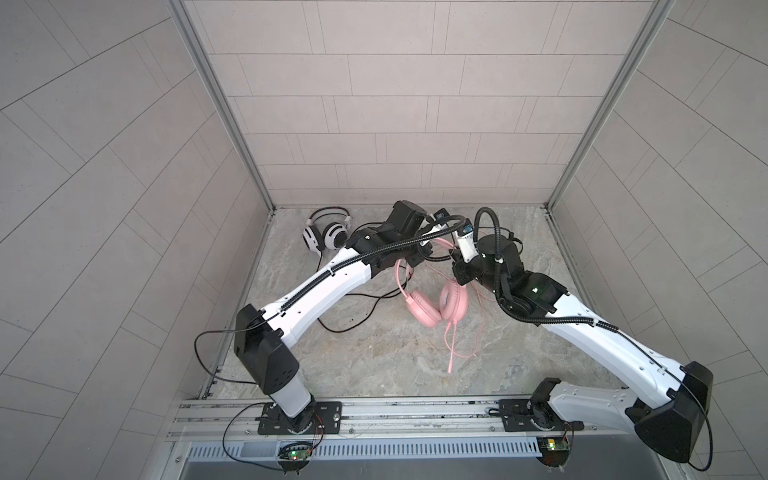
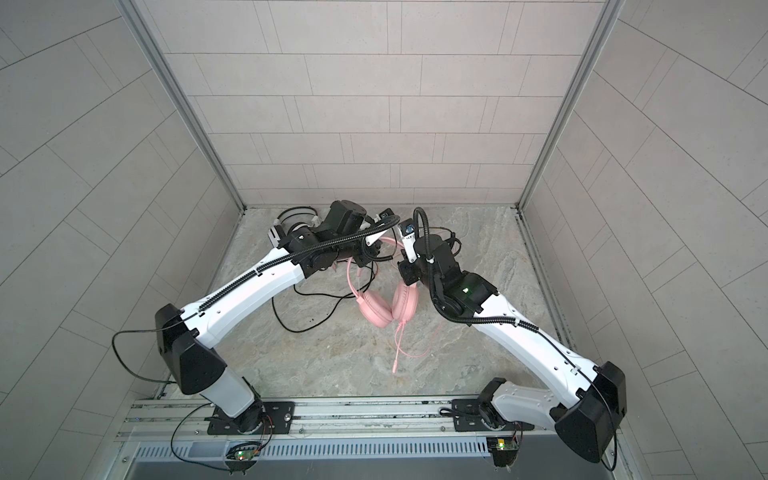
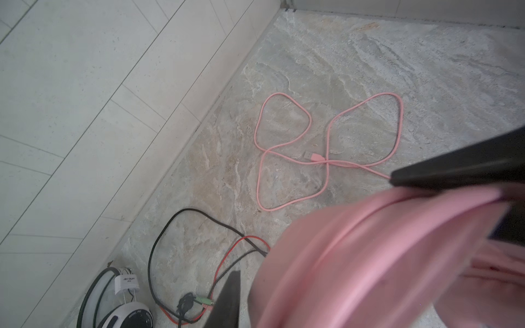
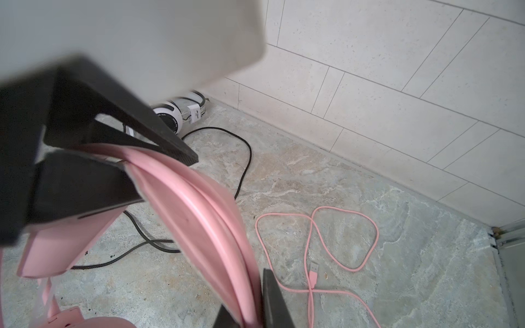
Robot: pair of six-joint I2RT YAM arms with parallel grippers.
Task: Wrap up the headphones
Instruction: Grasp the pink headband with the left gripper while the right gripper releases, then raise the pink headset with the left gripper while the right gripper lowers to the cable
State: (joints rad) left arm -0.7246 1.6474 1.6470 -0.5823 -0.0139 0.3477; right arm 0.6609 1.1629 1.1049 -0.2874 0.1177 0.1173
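Closest to the front of the desk [image 1: 395, 374] there's a pink lead [image 1: 450, 353] (could be a mic boom, can't tell) trailing off the pink headphones [image 1: 426, 311]. The two cups [image 1: 455, 299] are pressed together, down at or just off the desk, hard to say. Level with them, the black cable [image 4: 250, 154] sprawls out from under the left arm [image 1: 324, 286].

Further in, the headband [image 4: 199, 204] is tipped up and both arms meet on it. The left end effector [image 3: 315, 227] looks clamped on the band, a finger on each face. The right end effector [image 4: 245, 292] straddles the band just beside it, but I can't tell if it's pinching or loose.

Past that, the pink cable [image 3: 328, 162] lies in loops that cross over themselves, USB plug [image 3: 314, 156] in the middle, none of it wound on anything. At the back wall [image 1: 374, 124] sit the white-and-black headphones [image 1: 330, 236], untouched by either arm.

What worries me: if only one side really has the band, the cups' weight could swing or twist the headset out. Pulling that crossed cable by the plug end might cinch it into a knot. And the black cable is so near that a left-arm sweep could drag it, other headset included.
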